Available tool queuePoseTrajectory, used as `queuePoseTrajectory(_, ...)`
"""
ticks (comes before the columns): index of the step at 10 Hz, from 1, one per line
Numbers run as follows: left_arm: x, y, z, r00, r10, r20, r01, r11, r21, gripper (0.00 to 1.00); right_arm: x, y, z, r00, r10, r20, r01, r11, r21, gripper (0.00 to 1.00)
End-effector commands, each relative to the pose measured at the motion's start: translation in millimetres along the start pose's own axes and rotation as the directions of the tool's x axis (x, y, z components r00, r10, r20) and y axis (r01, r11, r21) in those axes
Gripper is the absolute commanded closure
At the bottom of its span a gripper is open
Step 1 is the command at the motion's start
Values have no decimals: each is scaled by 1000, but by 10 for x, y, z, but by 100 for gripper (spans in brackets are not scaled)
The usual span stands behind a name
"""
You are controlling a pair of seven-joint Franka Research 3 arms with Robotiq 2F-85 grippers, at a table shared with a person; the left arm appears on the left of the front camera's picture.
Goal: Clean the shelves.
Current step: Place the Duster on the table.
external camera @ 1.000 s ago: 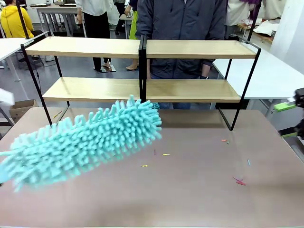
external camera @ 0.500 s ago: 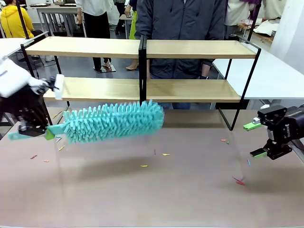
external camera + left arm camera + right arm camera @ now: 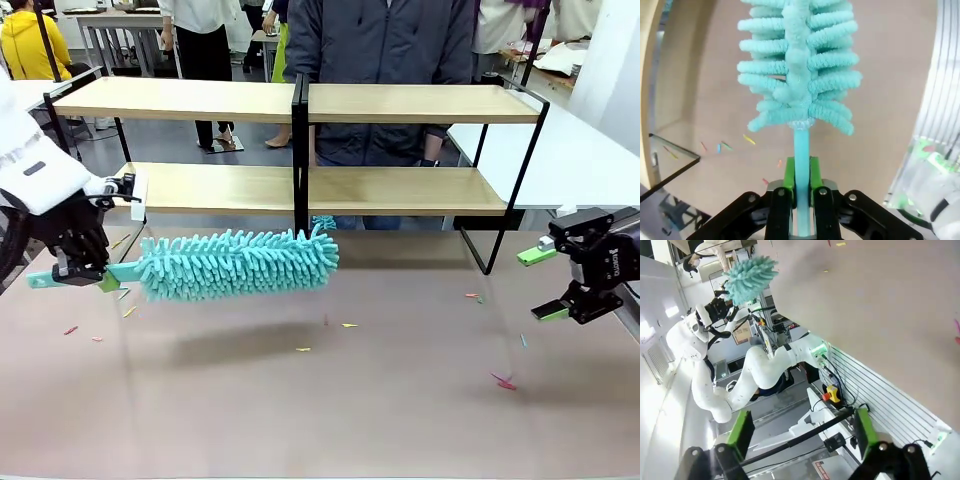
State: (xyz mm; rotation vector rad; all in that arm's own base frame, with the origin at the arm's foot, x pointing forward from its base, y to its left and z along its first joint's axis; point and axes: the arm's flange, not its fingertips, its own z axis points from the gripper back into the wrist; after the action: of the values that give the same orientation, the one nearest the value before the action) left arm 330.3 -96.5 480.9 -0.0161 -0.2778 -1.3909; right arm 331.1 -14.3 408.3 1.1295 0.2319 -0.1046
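Left gripper (image 3: 82, 272) at frame left clenched on duster (image 3: 235, 263) below shelves (image 3: 300, 103); right gripper (image 3: 545, 283) released, frame right.

Bright, even light; wrist views bend edges.

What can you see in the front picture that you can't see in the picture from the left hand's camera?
Front view alone: most of the shelves, a person behind them, and the right hand, open and holding nothing. Left wrist view alone: the left hand's green pads pinching the duster's handle close up. Both: the fluffy teal duster, held by the left hand, above the brown table with its little coloured scraps.
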Motion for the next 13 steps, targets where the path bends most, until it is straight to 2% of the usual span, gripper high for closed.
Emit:
queuePoseTrajectory(1, -10, 76, -94, 1000, 7, -21, -7, 1000, 16, 87, -12, -18, 9, 1000, 5, -4, -5, 1000, -10, 0)
queuePoseTrajectory(2, -140, 95, -158, 998, -65, -18, 67, 985, 160, 87, -12, -18, 9, 1000, 5, -4, -5, 1000, -10, 0)
queuePoseTrajectory(3, -323, 82, -229, 980, -199, 9, 195, 966, 171, 87, -12, -18, 9, 1000, 5, -4, -5, 1000, -10, 0)
queuePoseTrajectory(4, -504, 146, -316, 984, -177, 3, 175, 975, 139, 87, -12, -18, 9, 1000, 5, -4, -5, 1000, -10, 0)
queuePoseTrajectory(5, -697, 272, -382, 987, -156, 47, 153, 986, 69, 87, -1, -8, -7, 1000, -2, -1, 2, 1000, -1, 0)
queuePoseTrajectory(6, -913, 387, -455, 991, -128, 50, 127, 992, 10, 87, 3, 62, -85, 1000, 16, 19, -16, 1000, -6, 0)
queuePoseTrajectory(8, -1053, 443, -516, 988, -134, 79, 138, 989, -57, 87, 117, 61, -214, 997, -60, 51, 61, 998, -20, 0)
queuePoseTrajectory(9, -1107, 461, -547, 993, -108, 48, 111, 991, -69, 87, 17, 24, -64, 1000, 1, -2, -1, 1000, -11, 0)
queuePoseTrajectory(10, -1113, 490, -553, 992, -109, 65, 114, 989, -92, 83, 17, 24, -64, 1000, 1, -2, -1, 1000, -11, 0)
queuePoseTrajectory(11, -1072, 503, -549, 992, -92, 83, 98, 993, -72, 29, 17, 24, -64, 1000, 1, -2, -1, 1000, -11, 0)
queuePoseTrajectory(12, -1009, 510, -494, 995, -52, 89, 58, 996, -73, 25, 58, 29, -121, 1000, -12, 3, 12, 1000, -23, 0)
queuePoseTrajectory(13, -927, 487, -397, 995, -6, 101, 11, 999, -52, 0, 24, 60, -81, 999, -16, 34, 17, 1000, -13, 0)
